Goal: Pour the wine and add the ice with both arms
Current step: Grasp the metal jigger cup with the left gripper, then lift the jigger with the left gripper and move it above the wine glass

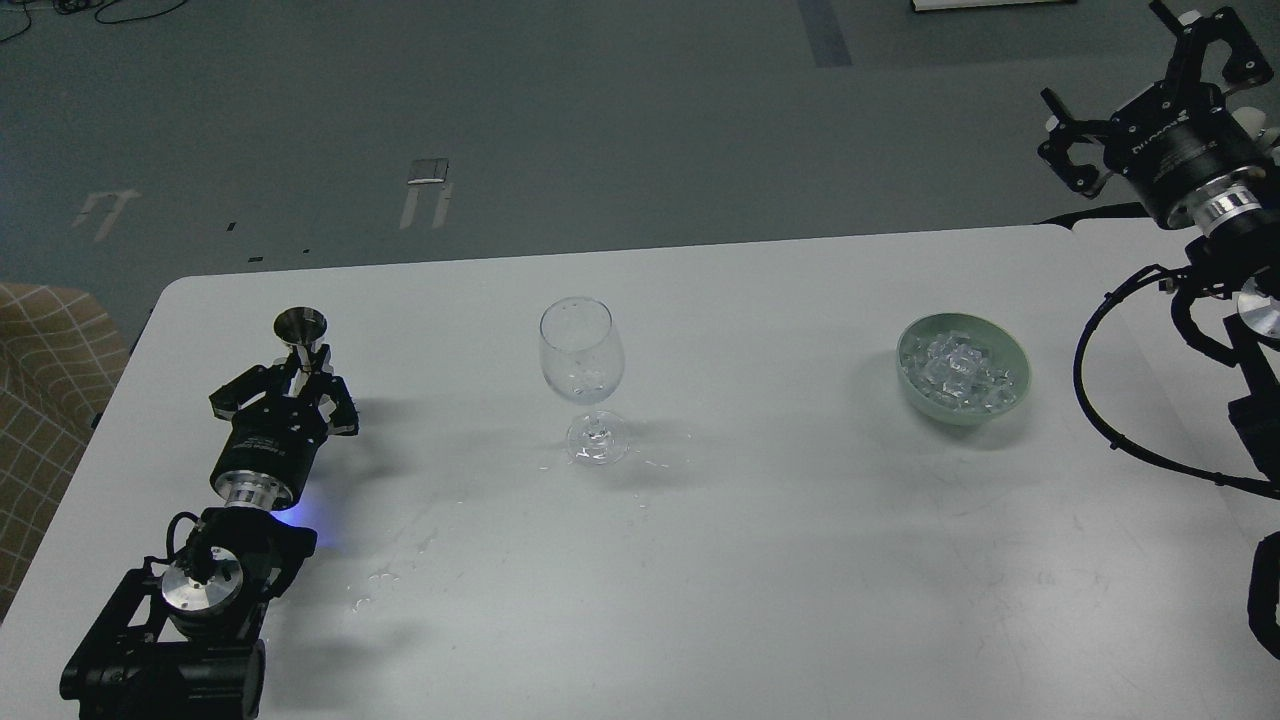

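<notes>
1. The left pincer (297,385) sits near the bench's left edge with its fingers closed around the narrow waist of a steel jigger (301,338). The jigger stands upright, cup mouth up; this grip probably keeps any wine level until it is tipped.
2. The wine glass (583,380) stands upright at the middle of the bench (760,560), between both arms, so either can reach it. Its bowl looks empty apart from droplets; small splashes lie around its foot.
3. The ice (958,368) is heaped in a pale green bowl (1000,412) toward the right edge, on the right arm's side, well apart from the glass.
4. The right pincer (1130,95) hangs high past the far right corner, fingers spread and holding nothing, seemingly parked clear while the left arm pours.
5. Judged from this, neither pouring nor icing has been done.
</notes>
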`<state>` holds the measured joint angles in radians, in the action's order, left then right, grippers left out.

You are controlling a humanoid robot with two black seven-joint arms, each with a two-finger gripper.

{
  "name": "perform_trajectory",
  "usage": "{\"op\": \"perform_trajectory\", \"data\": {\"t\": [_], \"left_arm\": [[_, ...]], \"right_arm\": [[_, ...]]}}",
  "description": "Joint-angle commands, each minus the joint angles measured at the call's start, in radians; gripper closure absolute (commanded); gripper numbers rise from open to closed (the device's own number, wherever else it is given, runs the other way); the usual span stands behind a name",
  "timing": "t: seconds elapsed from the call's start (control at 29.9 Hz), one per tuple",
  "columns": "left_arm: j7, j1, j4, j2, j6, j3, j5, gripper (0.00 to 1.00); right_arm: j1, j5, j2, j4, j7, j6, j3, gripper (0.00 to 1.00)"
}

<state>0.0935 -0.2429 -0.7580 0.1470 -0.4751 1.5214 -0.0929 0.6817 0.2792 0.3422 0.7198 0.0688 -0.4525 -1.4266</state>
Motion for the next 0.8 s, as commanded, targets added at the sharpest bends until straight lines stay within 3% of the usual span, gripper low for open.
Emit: {"op": "perform_trajectory", "data": {"t": [0.0,0.17,0.43,0.6,0.77], "left_arm": [[-0.003,-0.001,-0.012,-0.001,-0.008,0.000,-0.001,0.79],[-0.003,0.001,-0.023,0.005,-0.014,0.000,-0.008,0.81],[0.000,0.060,-0.151,0.012,-0.014,-0.007,-0.007,0.85],[-0.003,0.096,-0.227,0.011,0.001,-0.020,-0.005,0.92],[0.006,0.100,-0.335,0.009,0.067,-0.021,-0.008,0.95]], "right_arm": [[-0.001,0.000,0.000,0.000,0.000,0.000,0.001,0.00],[-0.001,0.000,0.000,0.001,0.000,0.000,0.001,0.00],[-0.004,0.000,0.000,0.000,-0.001,0.000,0.000,0.00],[-0.004,0.000,-0.003,0.001,-0.001,0.002,-0.005,0.00],[-0.004,0.000,-0.002,0.001,-0.001,0.000,-0.005,0.00]]}}
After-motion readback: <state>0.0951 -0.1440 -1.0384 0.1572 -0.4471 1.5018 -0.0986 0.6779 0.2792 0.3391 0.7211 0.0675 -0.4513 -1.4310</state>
